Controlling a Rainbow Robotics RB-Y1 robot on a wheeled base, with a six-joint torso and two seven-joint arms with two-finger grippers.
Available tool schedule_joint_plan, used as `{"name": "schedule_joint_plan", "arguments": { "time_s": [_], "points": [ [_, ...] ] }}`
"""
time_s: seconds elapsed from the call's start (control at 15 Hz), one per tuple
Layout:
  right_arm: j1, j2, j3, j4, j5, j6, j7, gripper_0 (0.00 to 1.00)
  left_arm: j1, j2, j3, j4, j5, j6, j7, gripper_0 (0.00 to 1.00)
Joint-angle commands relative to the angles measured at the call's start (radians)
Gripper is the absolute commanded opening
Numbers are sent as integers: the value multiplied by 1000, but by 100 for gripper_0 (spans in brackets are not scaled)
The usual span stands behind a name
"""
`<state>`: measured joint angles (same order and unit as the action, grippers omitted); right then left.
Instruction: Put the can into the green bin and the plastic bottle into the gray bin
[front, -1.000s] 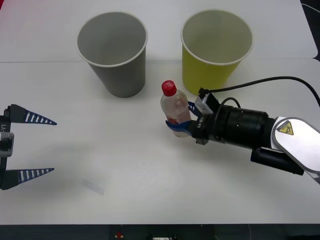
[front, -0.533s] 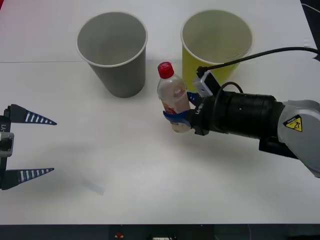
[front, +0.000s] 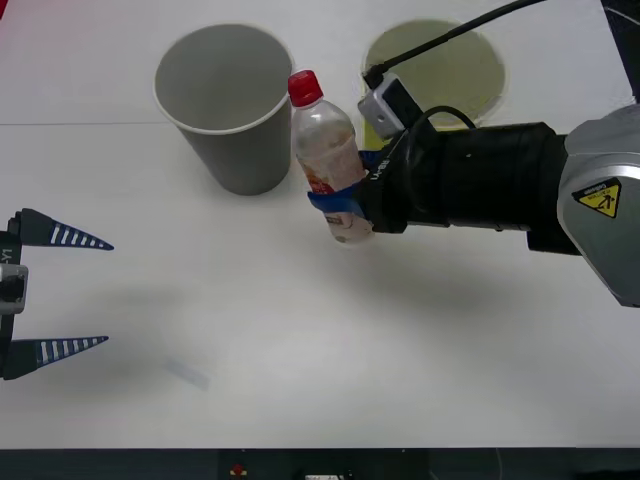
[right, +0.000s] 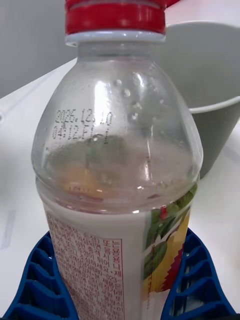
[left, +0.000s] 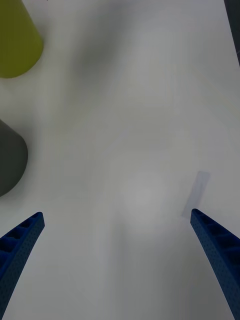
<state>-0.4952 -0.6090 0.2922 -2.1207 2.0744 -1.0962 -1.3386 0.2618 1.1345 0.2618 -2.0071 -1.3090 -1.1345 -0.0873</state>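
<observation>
The right arm reaches in from the right side of the front view, its thick black forearm lying nearly level above the white table (front: 300, 350), and the right gripper (front: 345, 195) at its end is clamped around the plastic bottle (front: 325, 160). The blue ribbed fingers (right: 35, 280) press on both sides of the bottle's labelled lower half, as the right wrist view shows, with the clear upper part and the red cap (right: 115, 20) standing free above them. The bottle is carried off the table, roughly upright with its cap leaning a little toward the gray bin (front: 225, 105), and it sits between the two cups, just beside the gray bin's right wall and near its rim. The green bin (front: 435, 70) stands to the right of the gray one, partly hidden behind the arm's wrist and its cable. Both cups stand upright on the table, well apart from the left arm. The left gripper (front: 60, 295) waits at the left edge of the front view, well above the table, its two blue fingers spread wide with nothing between them; a faint strip of clear tape (left: 196, 192) lies on the table near it.
</observation>
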Motion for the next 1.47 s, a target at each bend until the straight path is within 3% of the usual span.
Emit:
{"name": "schedule_joint_plan", "arguments": {
  "time_s": [0.07,0.27,0.73,1.0,1.2,1.47],
  "points": [
    [-83,26,-33,1,1,-119,-59,0,0,0,0,0,0,0,0,100],
    [-187,58,-54,33,6,-223,-63,0,0,0,0,0,0,0,0,100],
    [-422,158,-58,275,26,-297,-63,0,0,0,0,0,0,0,0,100],
    [-580,252,-58,446,110,-398,-63,0,0,0,0,0,0,0,0,100],
    [-691,316,-56,614,139,-399,-45,0,0,0,0,0,0,0,0,100],
    [-784,402,-56,771,239,-372,-25,0,0,0,0,0,0,0,0,100]
  ]
}}
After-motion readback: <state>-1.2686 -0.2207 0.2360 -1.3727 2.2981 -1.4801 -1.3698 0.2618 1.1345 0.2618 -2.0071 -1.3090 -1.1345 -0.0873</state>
